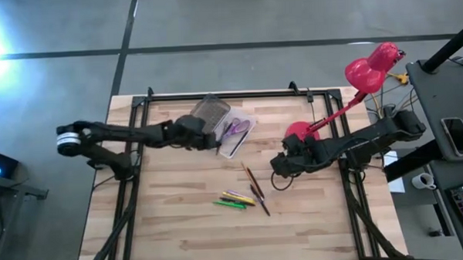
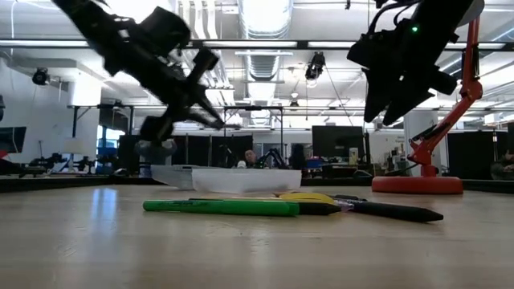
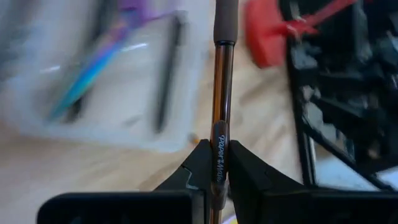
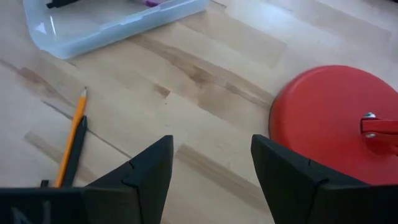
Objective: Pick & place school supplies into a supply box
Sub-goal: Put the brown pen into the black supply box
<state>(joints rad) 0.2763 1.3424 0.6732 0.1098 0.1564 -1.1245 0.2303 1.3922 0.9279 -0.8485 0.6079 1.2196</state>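
Left gripper [image 3: 216, 163]: it hung beside the open box, toward the back edge of the desk and left of its middle, with its jaws closed on a pen.
Pen [image 3: 222, 93]: a slim, shiny brown barrel with a grey grip section and small printed lettering; it stood crosswise in the fingertips.
Key relation: the pen's long axis pointed past the box tray, which lay to the left of the pen in the left wrist view. The left arm was clearly the nearer one to the box.
Box [image 1: 233, 134]: a clear plastic tray with its ribbed lid [image 1: 210, 112] folded open behind it, lying near the back edge of the desk.
Box contents: purple-handled scissors [image 1: 237, 128] and at least one dark pen already lay inside.
Right gripper [image 4: 211, 165]: it hovered above bare wood right of the desk's middle, beside the round base of the red lamp [image 4: 339, 121]. Its jaws were partly open and held nothing.
Loose supplies [image 1: 241, 197]: a green marker [image 2: 221, 207], yellow and black pens and a pencil [image 4: 73, 134] lay flat in a cluster near the middle of the desk, toward its front edge.
Likely next step: lowering the pen over the tray and letting go.
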